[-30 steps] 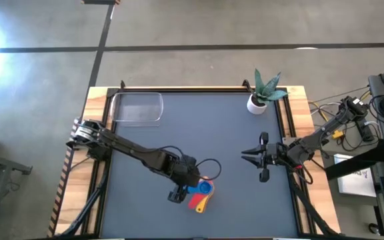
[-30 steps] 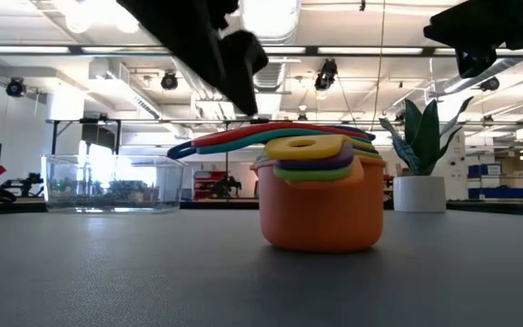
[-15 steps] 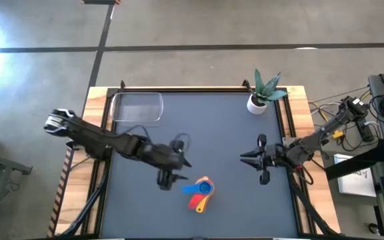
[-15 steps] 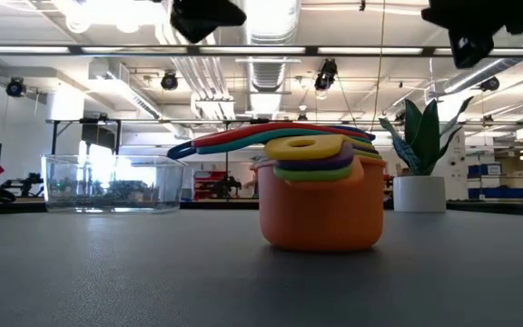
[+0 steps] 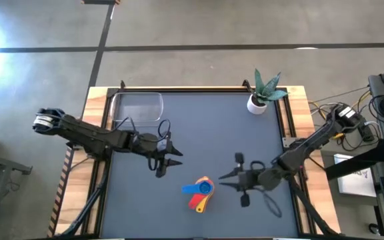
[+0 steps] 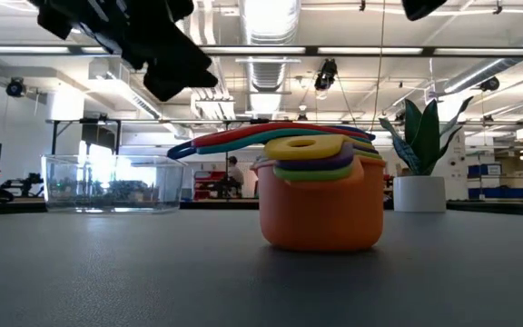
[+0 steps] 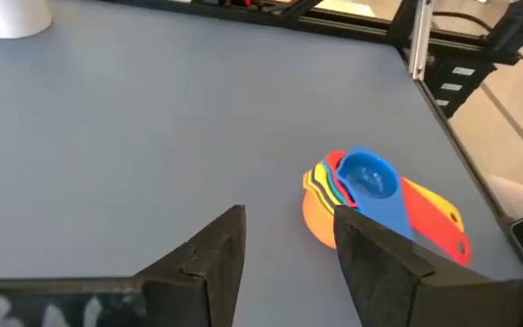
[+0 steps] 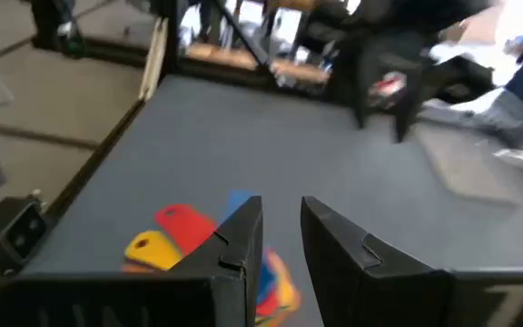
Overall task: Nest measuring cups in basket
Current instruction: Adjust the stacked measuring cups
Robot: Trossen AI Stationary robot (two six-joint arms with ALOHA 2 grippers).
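From above: left claw (image 5: 167, 160) parted and empty, hovering over the dark surface (image 5: 199, 127). Nested measuring cups (image 5: 199, 193) lying ahead of that claw and off to one side, near but apart, blue cup uppermost, red and yellow handles fanned out beside it. Right claw (image 5: 235, 181) just beside the cups on their other side, fingers spread, empty, not touching the stack. Clear basket (image 5: 137, 108) well behind the left claw at the far left corner, holding no cups. Potted plant (image 5: 264, 93) at the far right corner, well apart from both claws.

At surface level: measuring cups (image 6: 320, 202) stacked in the big orange one, handles fanned toward the basket (image 6: 112, 183); plant (image 6: 420, 162) on the stack's other side. Dark arm parts hanging above, clear of the stack; cannot tell the claws' state from this angle.

Past the left claw's own fingers (image 7: 212, 259), spread with a clear gap: cups (image 7: 361, 195) ahead on the surface, untouched.

Past the right claw's own fingers (image 8: 237, 250), parted with nothing between: cups (image 8: 189, 238) just beyond and partly hidden behind them.
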